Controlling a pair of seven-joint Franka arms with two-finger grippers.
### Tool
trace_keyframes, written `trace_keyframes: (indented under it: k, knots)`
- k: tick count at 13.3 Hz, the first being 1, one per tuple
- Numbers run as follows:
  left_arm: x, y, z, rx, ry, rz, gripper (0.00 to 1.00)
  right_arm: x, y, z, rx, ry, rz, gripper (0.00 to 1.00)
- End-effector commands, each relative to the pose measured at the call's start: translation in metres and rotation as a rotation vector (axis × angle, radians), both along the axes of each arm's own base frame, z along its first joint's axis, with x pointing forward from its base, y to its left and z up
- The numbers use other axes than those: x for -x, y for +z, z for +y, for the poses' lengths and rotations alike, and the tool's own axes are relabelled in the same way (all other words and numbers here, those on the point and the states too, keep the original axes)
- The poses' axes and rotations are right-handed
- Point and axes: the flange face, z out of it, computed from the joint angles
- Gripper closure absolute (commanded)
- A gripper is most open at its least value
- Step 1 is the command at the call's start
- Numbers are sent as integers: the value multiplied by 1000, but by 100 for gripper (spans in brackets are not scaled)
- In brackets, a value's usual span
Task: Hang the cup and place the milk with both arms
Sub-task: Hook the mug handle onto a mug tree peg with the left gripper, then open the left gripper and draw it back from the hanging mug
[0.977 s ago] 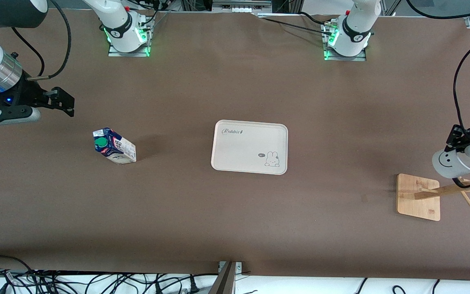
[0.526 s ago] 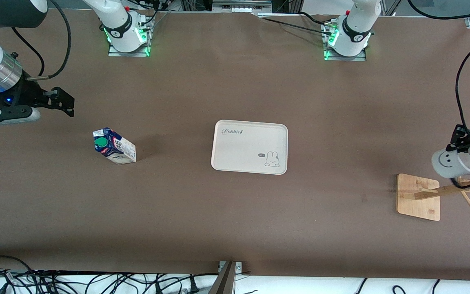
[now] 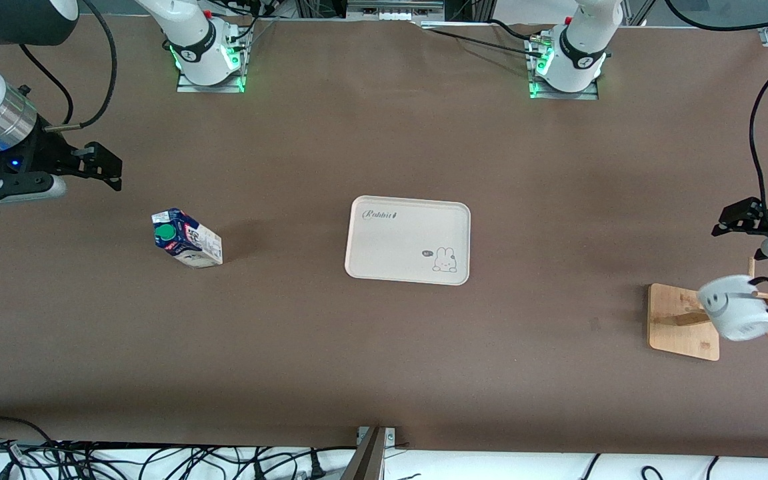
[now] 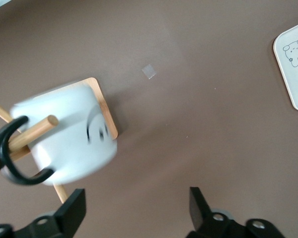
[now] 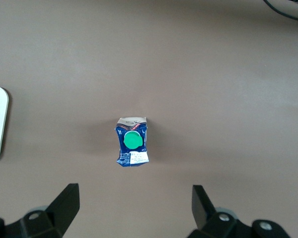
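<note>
Cup [image 3: 735, 308] hangs by its handle on the wooden rack [image 3: 683, 321], so we hold our left tool [image 4: 136, 208] wide open and empty above it, while, apparently over bare counter [image 3: 384, 360], our right tool [image 5: 134, 208] waits open, clear of the upright milk [image 3: 186, 238] well toward the right arm's end from the rack.

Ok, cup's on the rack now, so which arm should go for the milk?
Right. The right gripper hangs open close to the milk at its end of the table. The left gripper, also open, is by the rack where the cup hangs.
</note>
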Motion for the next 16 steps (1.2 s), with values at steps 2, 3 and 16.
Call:
trace_keyframes:
  k: [2, 3, 16]
  knots:
    - [9, 20, -34, -34, 126, 47, 0, 2, 5, 2, -7, -9, -1, 0]
    - [13, 25, -42, -44, 173, 64, 0, 2, 5, 2, -7, -9, -1, 0]
    - [62, 58, -92, -43, 578, -67, 0, 3, 8, 6, -8, -3, -7, 0]
